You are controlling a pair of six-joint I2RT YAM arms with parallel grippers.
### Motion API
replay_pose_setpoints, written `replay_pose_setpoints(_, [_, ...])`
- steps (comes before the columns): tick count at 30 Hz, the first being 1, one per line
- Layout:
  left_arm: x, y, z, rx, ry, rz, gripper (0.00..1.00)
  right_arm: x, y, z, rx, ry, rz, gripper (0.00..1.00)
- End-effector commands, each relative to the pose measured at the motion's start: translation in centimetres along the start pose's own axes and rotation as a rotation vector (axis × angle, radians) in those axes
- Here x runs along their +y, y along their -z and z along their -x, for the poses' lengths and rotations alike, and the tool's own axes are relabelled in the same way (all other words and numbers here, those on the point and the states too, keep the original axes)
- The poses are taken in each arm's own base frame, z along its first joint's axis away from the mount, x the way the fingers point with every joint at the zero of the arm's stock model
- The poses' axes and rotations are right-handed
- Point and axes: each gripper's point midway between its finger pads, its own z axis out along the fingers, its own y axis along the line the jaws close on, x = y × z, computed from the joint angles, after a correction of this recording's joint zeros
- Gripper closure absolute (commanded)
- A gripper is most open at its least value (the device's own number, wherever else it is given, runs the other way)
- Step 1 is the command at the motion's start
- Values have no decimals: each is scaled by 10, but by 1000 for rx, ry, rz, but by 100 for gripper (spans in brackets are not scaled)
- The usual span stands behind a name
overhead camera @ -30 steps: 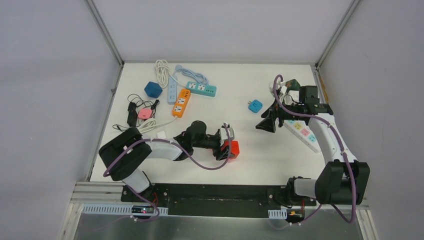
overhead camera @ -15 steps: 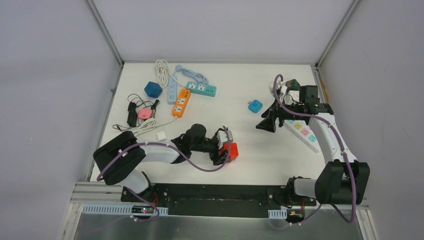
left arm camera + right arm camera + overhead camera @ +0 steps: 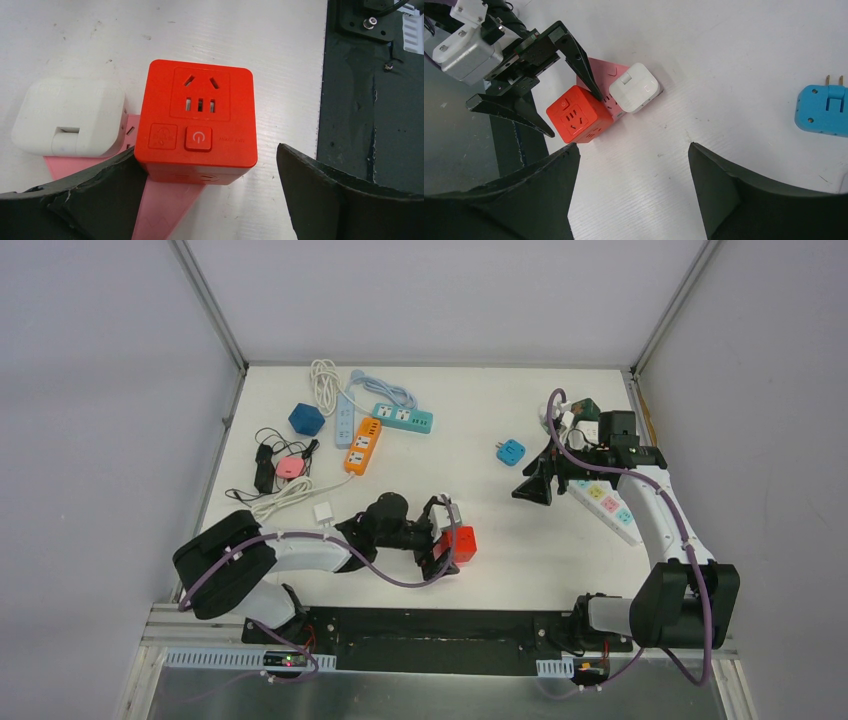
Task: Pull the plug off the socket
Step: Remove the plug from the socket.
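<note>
On the white table point(image 3: 560, 540), near-centre, the white plug point(image 3: 70, 117) sits at the red socket cube's point(image 3: 200, 120) far side, while the left gripper point(image 3: 207, 152) straddling it and the right gripper point(image 3: 633, 147) both gape empty, so the unpinned cube may slide with any pull.

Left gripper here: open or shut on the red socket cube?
Open. The left gripper straddles the red socket cube, with white table showing between the cube and one finger.

The top camera looks down on the whole table point(image 3: 540, 550) from above its near edge. All 3 views share the red socket cube point(image 3: 200, 120); the left wrist camera is closest above it.
</note>
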Motion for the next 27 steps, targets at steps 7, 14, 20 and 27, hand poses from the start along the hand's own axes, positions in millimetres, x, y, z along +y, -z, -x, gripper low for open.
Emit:
replay_pose_setpoints(7, [-9,13,19,-44,-47,-2,1,0,5,17,-28,65,5,17])
replay_pose_setpoints(14, [-12,20,32,-71,-49,3,1,1,5,17,-26,64,8,17])
replay_pose_setpoints(20, [-14,25,38,-93,-28,14,1,1,5,16,-22,65,11,17])
replay_pose_setpoints(27, [-12,33,44,-103,36,60,1,1,5,16,-21,62,14,17])
